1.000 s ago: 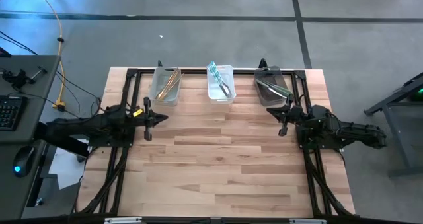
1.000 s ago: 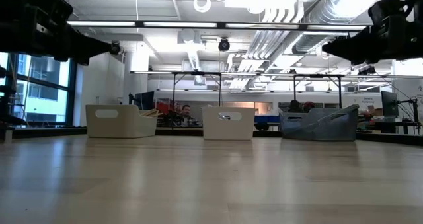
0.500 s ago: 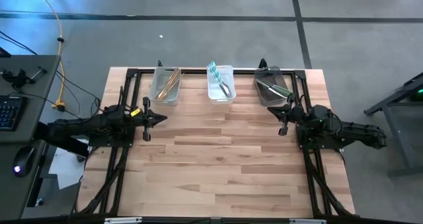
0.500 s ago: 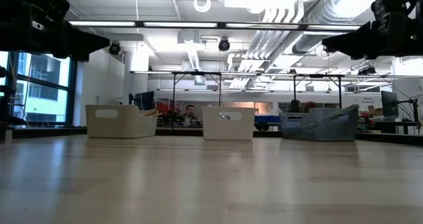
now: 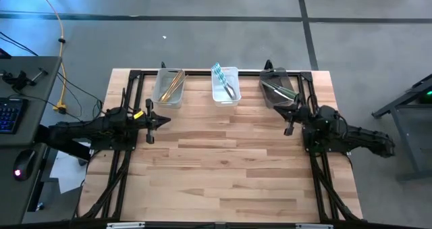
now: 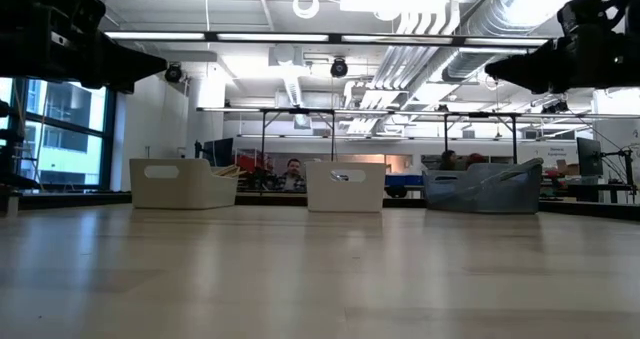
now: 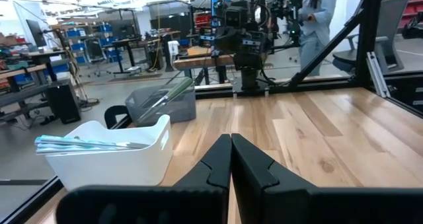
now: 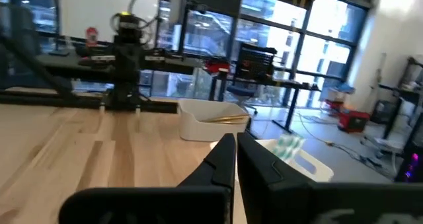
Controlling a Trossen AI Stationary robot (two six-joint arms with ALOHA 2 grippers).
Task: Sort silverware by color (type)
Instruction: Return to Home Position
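Silverware (image 5: 223, 79) lies wholly in the three bins, and we see none loose on the table (image 5: 216, 161). Gold pieces (image 5: 173, 86) rest in the pale bin (image 5: 167, 105) just beside the left gripper (image 7: 231, 141). Dark pieces (image 5: 278, 88) lie in the dark grey bin (image 5: 262, 87) just beside the right gripper (image 8: 236, 139). Teal pieces (image 7: 86, 143) sit in the white bin (image 5: 226, 103), between the two pairs of jaws and nearer the far edge.

Both pairs of jaws are pressed together and hold nothing. We judge the sorting done, with only the retreat to rest left. To do that well, we would draw each arm straight back along its jaws' line, high enough to clear the bin rims.

Black frame rails (image 5: 199, 72) edge the table, and a person (image 7: 318, 12) stands beyond the right arm. The arms face one another, well apart.
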